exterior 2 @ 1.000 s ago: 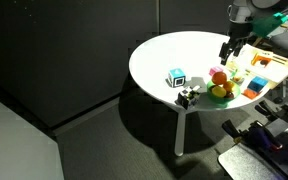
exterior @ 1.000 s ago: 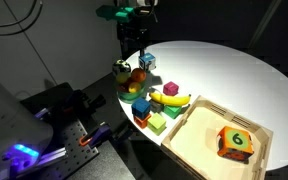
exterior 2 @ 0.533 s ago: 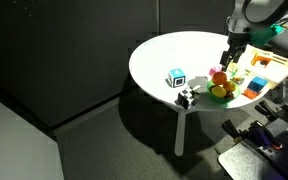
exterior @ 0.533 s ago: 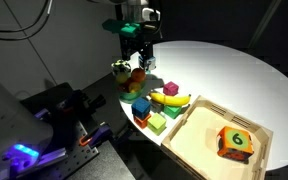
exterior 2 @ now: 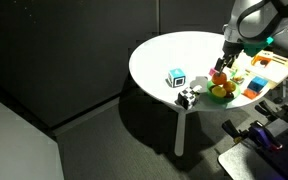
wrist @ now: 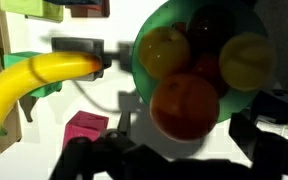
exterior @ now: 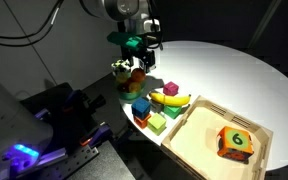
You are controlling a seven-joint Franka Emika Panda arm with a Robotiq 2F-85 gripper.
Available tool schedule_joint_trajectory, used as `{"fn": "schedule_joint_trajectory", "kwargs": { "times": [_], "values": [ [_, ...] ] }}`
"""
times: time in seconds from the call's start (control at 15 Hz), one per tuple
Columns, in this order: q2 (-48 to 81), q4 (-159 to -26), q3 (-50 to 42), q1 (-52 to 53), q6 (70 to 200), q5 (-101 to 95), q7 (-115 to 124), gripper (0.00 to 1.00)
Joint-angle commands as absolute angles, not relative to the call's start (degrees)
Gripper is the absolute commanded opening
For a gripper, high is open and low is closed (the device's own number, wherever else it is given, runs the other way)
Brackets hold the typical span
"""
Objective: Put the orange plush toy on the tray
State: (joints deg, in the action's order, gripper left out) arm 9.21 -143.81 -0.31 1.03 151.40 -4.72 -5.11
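Observation:
The orange plush toy (wrist: 184, 103) is a plain round ball in the small green bowl (wrist: 206, 14), next to two yellow round toys (wrist: 164, 48). My gripper (wrist: 179, 142) is open and hangs low over the bowl, with one dark finger on each side of the orange ball. In both exterior views the gripper (exterior: 137, 63) (exterior 2: 224, 66) is just above the bowl (exterior: 130, 84) (exterior 2: 222, 92) at the table's edge. The light wooden tray (exterior: 199, 140) lies apart from it and holds the orange-red cube marked "6" (exterior: 235, 142).
A yellow banana (exterior: 172, 98) (wrist: 34, 80) and several coloured blocks (exterior: 149, 116) lie between the bowl and the tray. A magenta block (wrist: 84, 128) sits near the bowl. A small blue-and-white cube (exterior 2: 176, 77) stands further along the round white table (exterior 2: 174, 55).
The gripper has come down from above the table to just over the green bowl. The toys have not moved.

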Motion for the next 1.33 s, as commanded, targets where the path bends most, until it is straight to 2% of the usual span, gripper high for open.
{"fn": "schedule_joint_trajectory", "kwargs": {
  "times": [0.0,0.33,0.4,0.47,0.6,0.67,1.27],
  "values": [
    [10.8,-143.9,-0.2,0.5,153.5,-5.2,-5.8,1.0],
    [12.9,-143.5,-0.6,0.9,154.7,-6.3,-4.7,1.0],
    [13.3,-143.5,-0.7,1.0,155.0,-6.5,-4.5,0.75],
    [13.5,-143.5,-0.8,1.1,155.2,-6.8,-4.3,0.75],
    [13.9,-143.5,-1.0,1.3,155.6,-7.4,-4.0,0.56],
    [13.9,-143.4,-1.1,1.4,155.8,-7.7,-3.8,0.52],
    [9.1,-144.3,-0.5,1.7,152.0,-7.1,-2.8,0.52]
  ]
}}
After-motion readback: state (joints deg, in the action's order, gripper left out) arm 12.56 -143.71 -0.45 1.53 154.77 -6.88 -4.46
